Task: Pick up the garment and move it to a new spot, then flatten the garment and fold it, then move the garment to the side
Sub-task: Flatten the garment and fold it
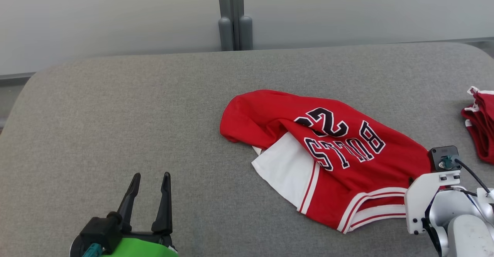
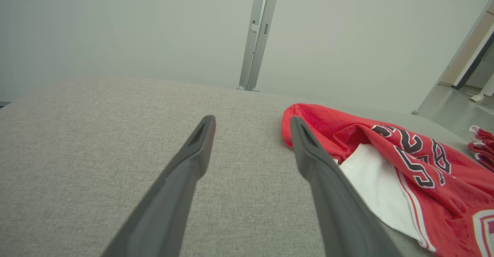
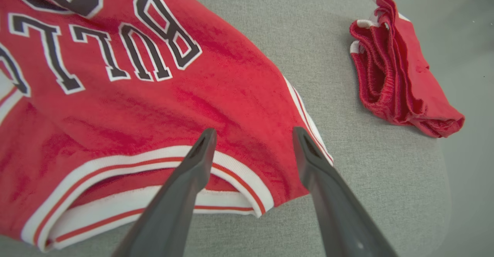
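— While the two fingers of my right claw (image 3: 254, 130) stand wide apart, they hold nothing. They are over the white-and-red trimmed edge of the red jersey (image 3: 216, 95); whether they touch it, I cannot tell.
— And the other one?
— My left claw (image 1: 151, 174) is wide open too and empty, above bare grey counter (image 1: 115, 114), well apart from the jersey.
— Where does the jersey lie?
— Crumpled on the counter, lettering upward. A folded red garment (image 1: 480, 127) lies near the right edge.
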You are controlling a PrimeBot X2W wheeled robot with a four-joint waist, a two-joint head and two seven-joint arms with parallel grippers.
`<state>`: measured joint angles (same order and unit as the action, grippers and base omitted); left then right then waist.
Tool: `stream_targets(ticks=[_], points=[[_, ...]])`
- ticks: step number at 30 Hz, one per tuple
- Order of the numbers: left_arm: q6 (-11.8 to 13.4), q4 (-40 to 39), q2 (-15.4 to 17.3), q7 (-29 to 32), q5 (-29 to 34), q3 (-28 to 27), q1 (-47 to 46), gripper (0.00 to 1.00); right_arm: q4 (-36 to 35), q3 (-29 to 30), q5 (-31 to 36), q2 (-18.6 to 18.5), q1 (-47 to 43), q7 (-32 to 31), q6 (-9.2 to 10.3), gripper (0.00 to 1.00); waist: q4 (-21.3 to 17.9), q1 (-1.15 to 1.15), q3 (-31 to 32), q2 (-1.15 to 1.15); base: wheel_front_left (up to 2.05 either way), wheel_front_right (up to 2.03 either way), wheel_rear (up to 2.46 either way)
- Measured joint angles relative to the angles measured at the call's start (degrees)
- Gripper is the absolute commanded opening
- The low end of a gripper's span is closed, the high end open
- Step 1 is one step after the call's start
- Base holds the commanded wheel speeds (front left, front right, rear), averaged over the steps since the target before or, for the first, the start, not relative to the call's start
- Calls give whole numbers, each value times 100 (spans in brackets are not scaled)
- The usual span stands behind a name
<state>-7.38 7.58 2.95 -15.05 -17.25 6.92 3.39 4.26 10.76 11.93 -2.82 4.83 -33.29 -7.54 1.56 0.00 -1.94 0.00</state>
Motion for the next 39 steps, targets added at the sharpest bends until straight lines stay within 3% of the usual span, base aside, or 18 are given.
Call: stream_targets(ticks=[13,14,17,24,28,39], points=[[0,-5,25,0,16,16,-195,100,1463,722,638,-120,536,478,0,100,202,0,-429,0,0,0,0],[0,-4,26,0,16,18,-197,100,1567,760,659,-129,583,486,0,58,215,0,-448,0,0,0,0],[0,-4,31,1,16,19,-211,100,1834,828,717,-194,691,500,-1,0,241,0,-486,0,0,0,0],[0,-2,60,0,20,53,-292,100,2330,1043,712,-310,951,532,-3,0,286,0,-553,0,0,0,0],[0,1,73,0,25,65,-320,100,2381,1111,773,-386,1028,858,-2,0,319,0,-586,0,0,0,0],[0,11,65,0,26,121,-411,100,2220,565,1607,-609,2457,1936,-2,0,419,0,-620,0,0,0,0]])
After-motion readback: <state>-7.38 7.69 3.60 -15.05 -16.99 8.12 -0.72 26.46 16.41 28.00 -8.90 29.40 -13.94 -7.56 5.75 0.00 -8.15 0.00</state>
